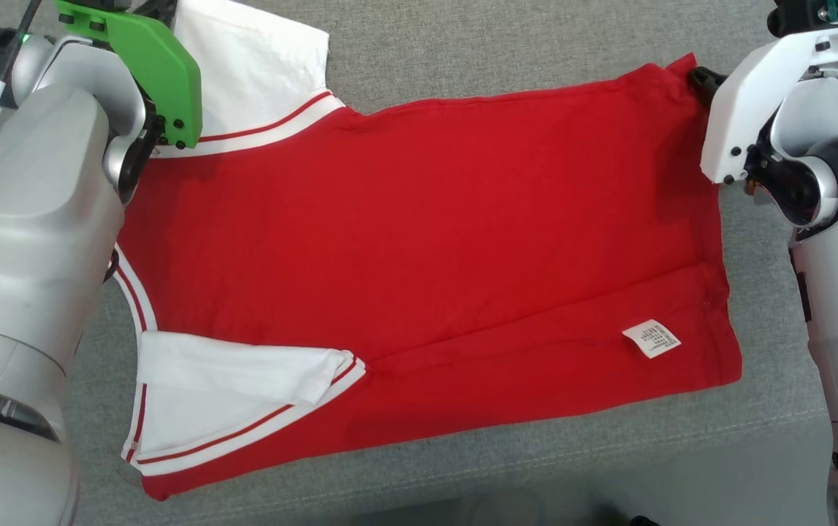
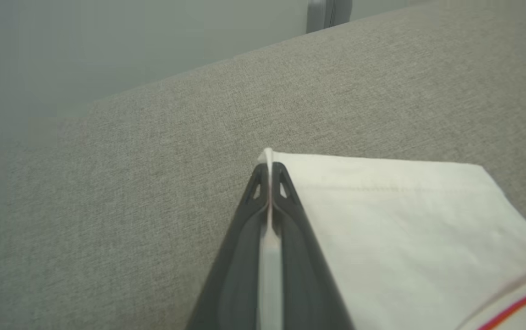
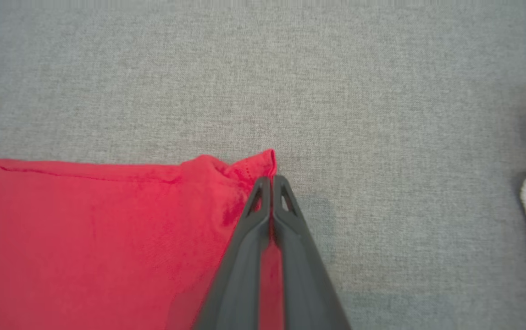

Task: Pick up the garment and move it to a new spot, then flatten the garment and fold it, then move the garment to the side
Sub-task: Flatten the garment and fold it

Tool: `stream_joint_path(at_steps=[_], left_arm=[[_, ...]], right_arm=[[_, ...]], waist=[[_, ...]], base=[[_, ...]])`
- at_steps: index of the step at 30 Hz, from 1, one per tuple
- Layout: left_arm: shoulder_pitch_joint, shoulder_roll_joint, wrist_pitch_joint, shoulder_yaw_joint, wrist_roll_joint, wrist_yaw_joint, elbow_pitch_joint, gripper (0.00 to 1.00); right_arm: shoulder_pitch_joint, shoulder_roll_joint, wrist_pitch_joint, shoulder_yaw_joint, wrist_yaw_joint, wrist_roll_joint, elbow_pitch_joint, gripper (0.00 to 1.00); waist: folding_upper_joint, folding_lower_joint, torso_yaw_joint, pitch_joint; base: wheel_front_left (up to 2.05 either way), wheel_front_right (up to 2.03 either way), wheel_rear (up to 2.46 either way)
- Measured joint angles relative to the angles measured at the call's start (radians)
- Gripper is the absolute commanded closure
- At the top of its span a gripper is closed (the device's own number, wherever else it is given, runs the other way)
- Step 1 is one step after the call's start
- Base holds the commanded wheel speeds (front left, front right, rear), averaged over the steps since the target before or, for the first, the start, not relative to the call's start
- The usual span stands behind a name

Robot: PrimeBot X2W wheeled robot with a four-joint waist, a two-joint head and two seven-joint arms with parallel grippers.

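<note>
A grey woven upholstered surface (image 1: 462, 44) with a stitched seam (image 1: 608, 446) meets a pale wall (image 2: 107, 46).

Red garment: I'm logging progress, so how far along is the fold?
Done: the garment lies spread flat on the grey cushion, its near edge apparently turned over, label showing. In hand: the left fingers pinch the white sleeve corner, and the right fingers are shut on the red hem corner. Left: finishing the fold, then moving it aside.

The red garment (image 1: 426, 241), white-sleeved, lies spread flat on the grey upholstery (image 1: 499, 44).
</note>
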Motion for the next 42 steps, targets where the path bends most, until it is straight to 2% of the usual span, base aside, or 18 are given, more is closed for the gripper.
stream_joint_path(at_steps=[5,13,20,26,30,36,42], left_arm=[[0.0,0.002,-0.076,0.002,0.004,0.016,0.013,1.0],[0.002,-0.01,-0.191,0.021,-0.009,0.016,0.003,1.0],[0.087,-0.028,-0.267,0.067,-0.041,0.021,-0.091,1.0],[0.286,0.003,-0.274,0.13,-0.032,0.063,-0.334,1.0],[0.463,0.036,-0.274,0.164,-0.013,0.118,-0.538,1.0],[0.677,0.082,-0.258,0.155,-0.017,0.194,-0.78,1.0],[0.833,0.118,-0.207,0.155,-0.058,0.268,-0.946,1.0]], right_arm=[[0.001,0.006,-0.038,-0.032,0.0,-0.012,0.023,1.0],[0.011,0.015,-0.119,-0.085,0.0,-0.021,0.039,1.0],[0.077,-0.016,-0.145,-0.119,0.0,0.009,0.01,1.0],[0.182,-0.078,-0.188,-0.055,0.0,0.073,-0.055,1.0],[0.241,-0.169,-0.246,0.041,0.001,0.092,-0.1,1.0],[0.296,-0.262,-0.337,0.116,0.0,0.116,-0.083,1.0],[0.331,-0.305,-0.379,0.184,0.0,0.149,-0.04,1.0]], waist=[[0.0,0.0,0.011,-0.019],[0.0,0.0,0.039,-0.038],[0.0,0.0,0.084,-0.056],[0.0,0.0,0.12,-0.097],[0.0,0.0,0.138,-0.132],[0.0,0.0,0.164,-0.188],[0.0,0.0,0.186,-0.241]], base=[[0.0,0.0,0.0],[0.0,0.0,0.0],[0.0,0.0,0.0],[0.0,0.0,0.0],[0.0,0.0,0.0],[0.0,0.0,0.0],[0.0,0.0,0.0]])
